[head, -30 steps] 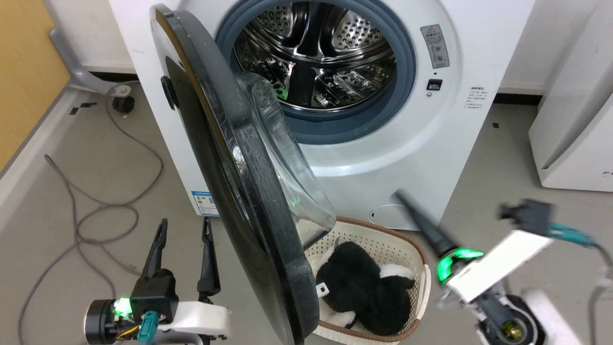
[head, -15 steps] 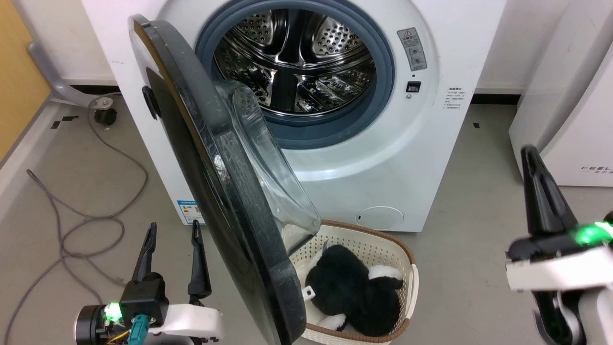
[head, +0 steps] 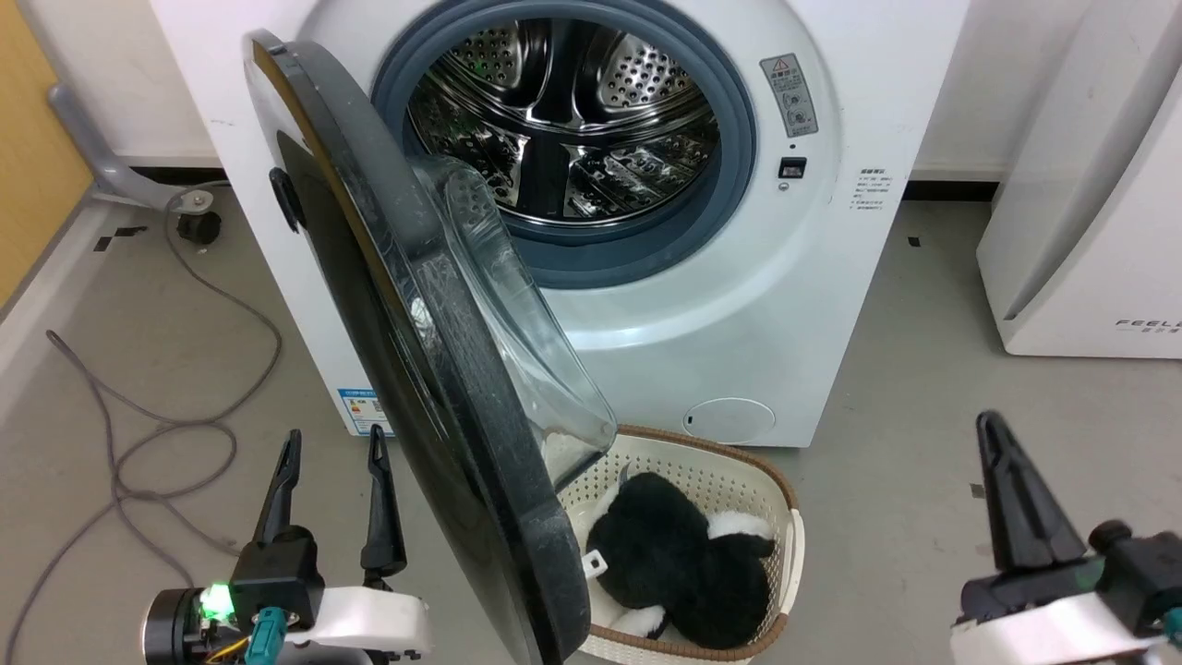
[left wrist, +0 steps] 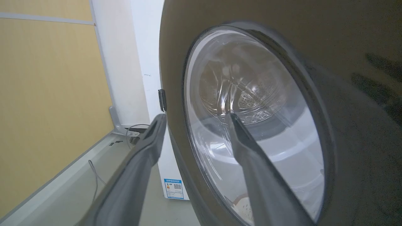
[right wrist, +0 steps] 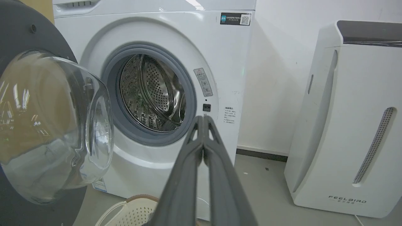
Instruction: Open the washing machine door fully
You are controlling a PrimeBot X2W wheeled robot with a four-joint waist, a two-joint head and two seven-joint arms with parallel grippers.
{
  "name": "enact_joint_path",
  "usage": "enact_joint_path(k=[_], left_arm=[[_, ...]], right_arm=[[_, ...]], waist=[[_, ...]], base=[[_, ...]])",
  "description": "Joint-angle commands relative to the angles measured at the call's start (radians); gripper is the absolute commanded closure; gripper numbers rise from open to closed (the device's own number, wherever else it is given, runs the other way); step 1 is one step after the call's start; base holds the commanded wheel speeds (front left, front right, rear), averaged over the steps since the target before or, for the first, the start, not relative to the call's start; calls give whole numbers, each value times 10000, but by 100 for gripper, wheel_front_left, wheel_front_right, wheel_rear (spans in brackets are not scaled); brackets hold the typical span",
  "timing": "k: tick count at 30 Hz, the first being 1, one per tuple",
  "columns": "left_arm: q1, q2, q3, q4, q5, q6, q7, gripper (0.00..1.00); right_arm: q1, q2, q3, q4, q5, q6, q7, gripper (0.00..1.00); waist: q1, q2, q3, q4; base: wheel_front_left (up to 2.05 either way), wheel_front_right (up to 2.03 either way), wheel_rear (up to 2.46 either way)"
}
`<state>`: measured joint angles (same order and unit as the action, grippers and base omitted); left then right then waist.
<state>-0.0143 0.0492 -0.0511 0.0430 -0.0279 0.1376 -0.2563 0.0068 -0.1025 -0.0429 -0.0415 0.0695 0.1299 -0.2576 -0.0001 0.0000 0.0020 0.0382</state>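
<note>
The washing machine door (head: 388, 277) stands swung out about halfway, edge-on to me, its clear glass bowl (head: 517, 351) facing the washing machine (head: 785, 277) and the bare steel drum (head: 563, 120). My left gripper (head: 334, 439) is open, low on the floor side, left of the door's black outer face and apart from it. In the left wrist view its fingers (left wrist: 196, 116) frame the door (left wrist: 345, 94) close up. My right gripper (head: 990, 425) is shut on nothing at the lower right, well clear of the door. Its shut tips (right wrist: 202, 117) point at the washer front (right wrist: 157, 31), with the door (right wrist: 19, 40) at the left.
A cream basket (head: 794, 545) holding a black and white plush toy (head: 674, 563) sits on the floor under the door's lower edge. A white FEELBIRD appliance (head: 1090, 231) stands to the right. A grey cable (head: 138, 434) loops on the floor left, by a yellow panel (head: 28, 139).
My right gripper has swung away from the washer's lower front to the lower right. The camera shifted a little. The door and the left gripper have stayed as they were.
</note>
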Motion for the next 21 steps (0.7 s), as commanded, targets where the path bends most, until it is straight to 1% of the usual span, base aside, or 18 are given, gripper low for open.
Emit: enact_joint_path(k=[1, 2, 3, 4, 5, 8, 9, 10, 16, 21], left_arm=[[153, 12, 33, 7, 77, -38, -55, 0], [161, 12, 40, 20, 86, -32, -55, 0], [166, 12, 44, 34, 92, -31, -55, 0], [168, 12, 48, 42, 98, -31, -55, 0], [172, 12, 54, 53, 106, -25, -55, 0], [183, 13, 95, 113, 100, -6, -55, 0], [185, 13, 104, 163, 78, -30, -55, 57], [145, 13, 138, 115, 54, -41, -55, 100], [-217, 164, 509, -180, 10, -79, -55, 100], [-776, 362, 629, -1019, 137, -153, -55, 100]], right_arm=[[210, 121, 26, 87, -103, 8, -40, 100], [275, 168, 29, 189, -121, 8, -41, 100], [315, 215, 32, 280, -104, 8, -41, 71], [342, 253, 26, 349, -107, 8, -41, 9], [364, 283, 25, 410, -129, 8, -41, 0], [403, 352, -8, 508, -197, 8, -41, 0], [411, 368, -14, 536, -232, 8, -41, 0], [419, 384, -24, 559, -271, 8, -41, 0], [426, 459, -88, 599, -376, 8, -41, 0], [442, 497, -168, 533, -369, 8, -41, 0]], waist=[[1, 0, -10, -4], [1, 0, -17, -5], [1, 0, -24, -6], [1, 0, -30, -5], [1, 0, -37, -4], [1, 0, -62, -7], [1, 0, -72, -10], [1, 0, -76, -13], [1, 0, -95, 6], [1, 0, -119, 12]], base=[[0, 0, 0], [0, 0, 0], [0, 0, 0], [0, 0, 0], [0, 0, 0], [0, 0, 0], [0, 0, 0], [0, 0, 0], [0, 0, 0], [0, 0, 0]])
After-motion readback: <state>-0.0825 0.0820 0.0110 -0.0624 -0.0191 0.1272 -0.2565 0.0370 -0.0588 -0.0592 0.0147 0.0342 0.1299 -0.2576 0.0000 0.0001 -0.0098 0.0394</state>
